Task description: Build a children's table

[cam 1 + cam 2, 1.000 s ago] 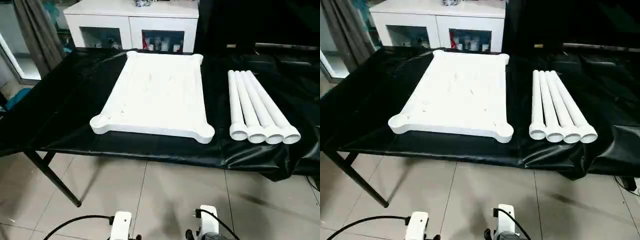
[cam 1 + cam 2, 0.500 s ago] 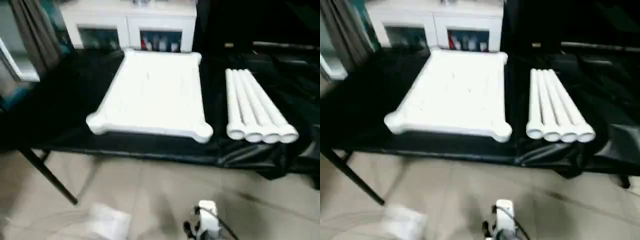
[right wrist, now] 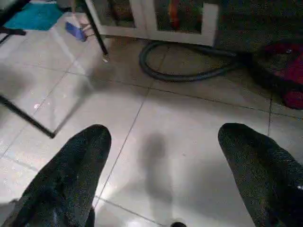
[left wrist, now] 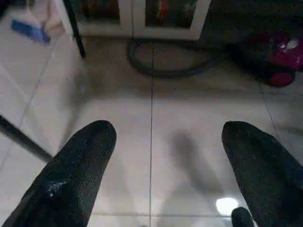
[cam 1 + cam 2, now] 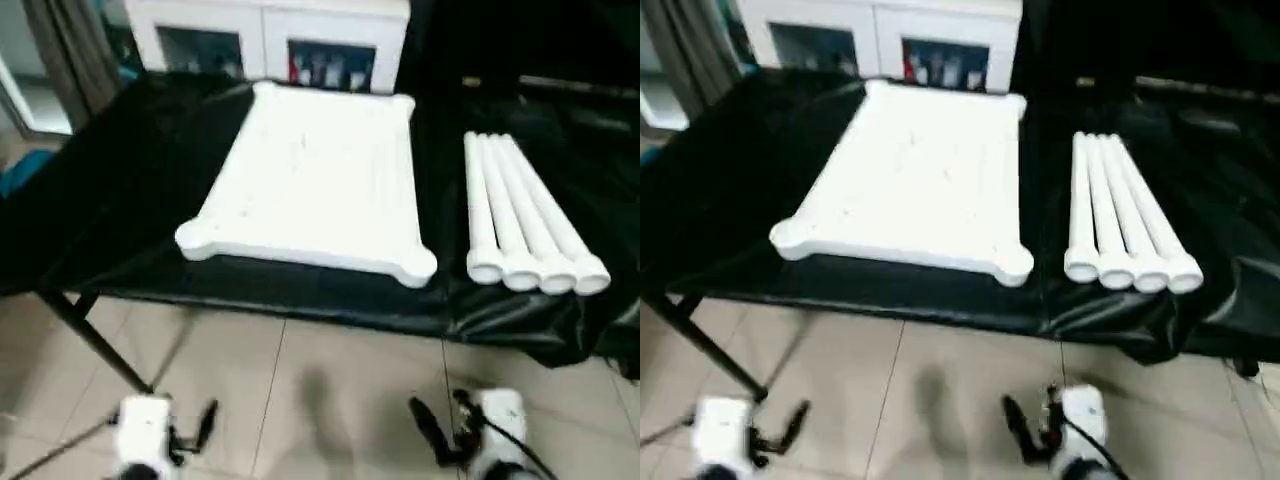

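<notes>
The children's table lies in parts on the black work table. Its white top (image 5: 315, 180) rests flat in the middle, rounded corner sockets at its corners. Several white tapered legs (image 5: 520, 215) lie side by side to its right. Both grippers hang low over the tiled floor, in front of the work table and well short of the parts. My left gripper (image 4: 165, 132) is open with nothing between its black fingers (image 4: 75, 165). My right gripper (image 3: 163, 135) is also open and empty, below the top's near right corner (image 5: 440, 440).
The black-covered work table (image 5: 120, 200) has a slanted metal leg (image 5: 95, 340) at its near left. A white glass-door cabinet (image 5: 270, 40) stands behind it. A grey hose (image 3: 189, 71) and a red appliance (image 4: 274, 56) lie on the floor under the table.
Both arms have spread apart and come up into the bottom of the head views, their fingers showing now. The head camera has shifted. The top and legs have not moved.
</notes>
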You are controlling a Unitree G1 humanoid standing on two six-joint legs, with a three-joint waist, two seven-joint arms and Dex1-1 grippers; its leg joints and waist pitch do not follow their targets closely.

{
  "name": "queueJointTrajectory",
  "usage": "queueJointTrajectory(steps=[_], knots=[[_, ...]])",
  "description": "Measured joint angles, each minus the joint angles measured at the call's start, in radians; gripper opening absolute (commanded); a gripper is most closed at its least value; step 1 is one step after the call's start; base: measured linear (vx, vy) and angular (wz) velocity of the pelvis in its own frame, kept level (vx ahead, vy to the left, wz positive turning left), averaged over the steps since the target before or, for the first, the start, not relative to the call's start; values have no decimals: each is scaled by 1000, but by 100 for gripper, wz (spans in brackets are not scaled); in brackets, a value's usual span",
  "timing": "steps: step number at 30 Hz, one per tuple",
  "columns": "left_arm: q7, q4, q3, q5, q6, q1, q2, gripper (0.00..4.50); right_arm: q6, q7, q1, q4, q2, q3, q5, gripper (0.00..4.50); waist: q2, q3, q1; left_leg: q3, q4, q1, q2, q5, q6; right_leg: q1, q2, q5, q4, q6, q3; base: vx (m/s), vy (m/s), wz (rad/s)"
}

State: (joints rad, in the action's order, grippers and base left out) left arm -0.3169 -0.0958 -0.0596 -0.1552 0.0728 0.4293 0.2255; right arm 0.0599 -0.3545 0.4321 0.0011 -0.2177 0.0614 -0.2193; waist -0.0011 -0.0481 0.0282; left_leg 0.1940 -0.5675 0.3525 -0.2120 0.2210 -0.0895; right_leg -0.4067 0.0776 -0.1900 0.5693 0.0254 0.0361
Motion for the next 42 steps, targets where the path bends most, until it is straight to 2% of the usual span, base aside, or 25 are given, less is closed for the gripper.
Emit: queueJointTrajectory(steps=[2,5,9,13,15,18,20,21,24,26,28,30,32,34,37,38,39,41,42], knots=[[-5,67,0,-6,-19,33,-8,415,47,-5,35,-85,-4,-2,-16,405,-1,-5,1,-1,2,0,0,0,0,-2,-1,0,0,0,0,0,0,0],[-10,202,-12,-44,-30,73,-3,415,50,-27,90,-245,-34,-19,-49,405,0,-10,6,-1,4,1,0,0,0,-3,-2,-2,0,1,0,0,0,0],[-4,341,-50,-99,-64,79,15,415,71,-29,92,-406,-68,-55,-95,405,0,-10,6,-1,4,1,0,0,0,-2,-2,-2,0,1,0,0,0,0],[7,405,-105,-155,-106,44,31,415,113,-25,52,-482,-75,-58,-133,405,-2,-8,4,-1,4,0,1,0,0,-2,-2,-2,1,1,0,0,0,0],[14,406,-140,-168,-140,-8,52,415,155,-21,-11,-511,-74,-62,-145,405,-3,-7,5,-1,0,-1,1,0,0,-1,-1,-2,6,1,-1,0,0,0],[17,409,-137,-167,-205,-105,87,415,199,29,-121,-522,-59,-72,-144,405,-6,-3,6,-2,-4,-3,1,-1,-1,1,-1,-1,9,-1,0,0,0,0],[18,411,-108,-168,-285,-254,102,415,231,121,-257,-499,-17,-102,-135,405,-8,-1,13,-4,-7,-5,2,-4,-5,1,-1,4,11,-6,0,0,0,0],[17,417,-89,-165,-297,-297,103,415,240,151,-296,-498,-9,-110,-133,405,-9,2,15,-3,-8,-5,2,-4,-5,1,-1,6,13,-8,-1,0,0,0],[27,391,-49,-134,-305,-376,89,415,262,211,-342,-454,3,-115,-100,405,-12,9,16,-4,-11,-5,3,-5,-5,5,-1,5,17,-7,-1,0,0,0],[62,314,-41,-104,-304,-468,61,415,309,260,-409,-359,4,-112,-39,405,-12,8,12,-8,-21,-3,4,-5,-6,1,-1,5,26,-8,-1,0,0,0],[87,274,-41,-92,-313,-523,55,415,328,284,-446,-299,10,-107,-5,405,-10,7,8,-11,-22,-2,5,-5,-7,2,-2,6,28,-9,-1,0,0,0],[121,236,-41,-67,-349,-573,58,415,334,290,-481,-248,22,-101,-1,405,-10,8,4,-14,-22,-3,5,-6,-8,1,-2,6,32,-10,-1,0,0,0],[158,128,-41,-32,-323,-643,46,415,326,270,-561,-157,35,-73,0,405,-9,8,4,-18,-24,-2,5,-7,-10,1,-4,7,34,-13,0,0,0,0],[168,97,-29,-19,-297,-668,28,415,315,270,-612,-108,49,-44,15,405,-9,7,7,-21,-24,-2,5,-8,-11,1,-4,8,36,-14,1,0,0,0],[165,99,-9,-29,-326,-677,-1,415,315,323,-679,-13,60,-34,56,405,2,4,17,-21,-31,-2,5,-8,-11,1,-3,7,40,-14,1,0,0,0],[156,101,-6,-37,-343,-678,-5,415,328,349,-703,31,58,-34,85,405,3,4,24,-10,-34,-4,4,-8,-11,-4,-6,7,42,-14,-6,0,0,0],[151,108,-2,-40,-355,-674,-6,415,332,355,-716,53,57,-32,99,405,0,4,31,1,-34,-5,3,-8,-11,-12,-14,8,45,-14,-22,0,0,0],[140,115,19,-34,-366,-666,0,415,342,341,-727,71,56,-29,108,405,0,4,34,12,-35,-4,1,-7,-13,-24,-37,12,46,-12,-57,-16,-11,-25],[134,115,33,-23,-364,-659,4,415,342,332,-727,74,58,-28,107,405,-2,4,33,14,-34,-1,1,-6,-12,-28,-37,15,47,-11,-63,-17,-29,-26]])
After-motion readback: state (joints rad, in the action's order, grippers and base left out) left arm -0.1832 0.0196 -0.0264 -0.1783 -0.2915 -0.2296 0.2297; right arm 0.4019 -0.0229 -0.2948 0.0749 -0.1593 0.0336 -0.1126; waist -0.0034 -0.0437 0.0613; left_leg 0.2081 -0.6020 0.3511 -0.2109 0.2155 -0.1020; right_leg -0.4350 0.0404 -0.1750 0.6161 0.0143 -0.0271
